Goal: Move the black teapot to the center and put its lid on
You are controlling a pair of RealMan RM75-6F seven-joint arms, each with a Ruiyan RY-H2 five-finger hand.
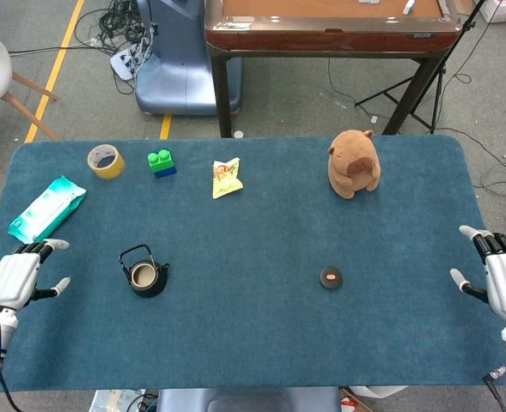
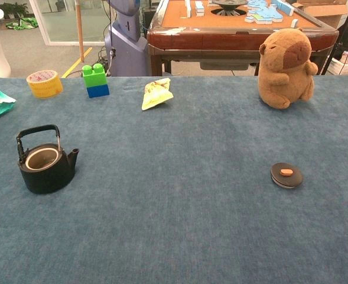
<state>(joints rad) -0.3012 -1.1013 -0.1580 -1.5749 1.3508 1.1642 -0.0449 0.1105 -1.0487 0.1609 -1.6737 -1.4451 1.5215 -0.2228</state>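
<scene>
Black teapot point(image 1: 144, 276) stands upright on the left part of the blue table cloth point(image 1: 253, 343), uncovered, its pale interior showing and its handle raised. Its lid point(image 1: 331, 277) lies flat on the cloth well apart to the right, black with a small orange knob on top. Left hand point(image 1: 14, 279) hovers over the left table edge, near the teapot but not touching it, fingers apart and holding nothing. Right hand point(image 1: 503, 281) sits at the right table edge, well away from the lid, fingers likewise spread and empty. Neither hand appears in the chest view. Along the far side: yellow tape roll point(image 1: 105, 160), green and blue block point(image 1: 161, 162), snack packet point(image 1: 226, 178), brown plush toy point(image 1: 354, 163). Teal wipes pack point(image 1: 46, 210) lies at the left edge
</scene>
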